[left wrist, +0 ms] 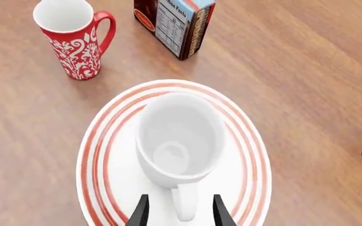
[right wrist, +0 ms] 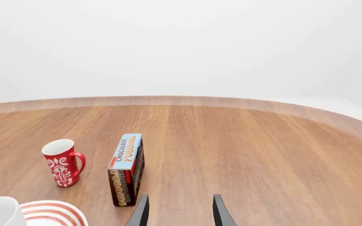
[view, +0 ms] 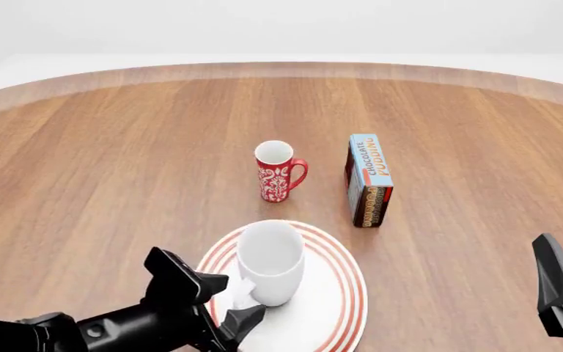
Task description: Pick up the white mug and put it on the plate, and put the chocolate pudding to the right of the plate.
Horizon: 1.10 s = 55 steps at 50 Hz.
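The white mug point(left wrist: 179, 141) stands upright on the plate point(left wrist: 96, 160), its handle pointing at my left gripper point(left wrist: 179, 214). That gripper is open, one finger on each side of the handle with a gap on both. In the front view the mug point(view: 272, 257) sits on the plate point(view: 339, 293) near the table's front, with the left gripper point(view: 237, 301) just left of it. The chocolate pudding point(view: 368, 180) stands on edge beyond the plate, to its right. My right gripper point(right wrist: 179, 214) is open and empty; it hovers at the front right point(view: 553, 264), well away from the carton point(right wrist: 126, 169).
A red mug with a white pattern point(view: 278, 172) stands upright just beyond the plate, left of the pudding carton. Bare wooden table surface stretches to the right of the plate and across the far half. The table's curved far edge runs along the back.
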Each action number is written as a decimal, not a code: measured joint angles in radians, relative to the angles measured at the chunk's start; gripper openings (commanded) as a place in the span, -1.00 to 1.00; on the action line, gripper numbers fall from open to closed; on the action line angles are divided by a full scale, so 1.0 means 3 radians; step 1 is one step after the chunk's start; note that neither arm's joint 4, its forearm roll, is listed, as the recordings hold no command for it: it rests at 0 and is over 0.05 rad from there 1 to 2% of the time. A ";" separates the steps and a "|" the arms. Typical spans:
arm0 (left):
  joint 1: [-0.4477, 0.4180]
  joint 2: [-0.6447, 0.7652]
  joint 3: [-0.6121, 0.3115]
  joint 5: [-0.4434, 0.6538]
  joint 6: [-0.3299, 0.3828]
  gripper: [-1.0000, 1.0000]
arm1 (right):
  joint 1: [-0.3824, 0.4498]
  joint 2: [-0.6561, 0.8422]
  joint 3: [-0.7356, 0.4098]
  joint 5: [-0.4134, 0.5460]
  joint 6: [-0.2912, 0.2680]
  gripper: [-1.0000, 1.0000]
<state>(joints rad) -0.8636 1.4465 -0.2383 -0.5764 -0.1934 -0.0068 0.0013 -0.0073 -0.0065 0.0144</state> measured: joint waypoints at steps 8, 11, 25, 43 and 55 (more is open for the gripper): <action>0.0003 -0.0197 -0.0011 0.0145 0.0018 1.00 | 0.0001 0.0000 -0.0001 -0.0001 -0.0007 1.00; 0.0001 -0.0286 -0.0024 0.0211 0.0026 1.00 | 0.0002 -0.0001 -0.0002 -0.0001 -0.0010 1.00; -0.0047 -0.0651 -0.0095 0.0503 0.0054 1.00 | 0.0004 -0.0001 -0.0003 -0.0002 -0.0018 1.00; -0.0056 -0.1139 -0.0207 0.0931 0.0147 1.00 | 0.0003 -0.0002 -0.0002 -0.0005 -0.0027 1.00; 0.0046 -0.1566 -0.0384 0.1373 0.0348 1.00 | 0.0002 -0.0002 -0.0002 -0.0004 -0.0031 1.00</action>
<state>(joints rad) -0.8497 0.9766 -0.3535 -0.1645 -0.0889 -0.0062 0.0007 -0.0079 -0.0077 0.0051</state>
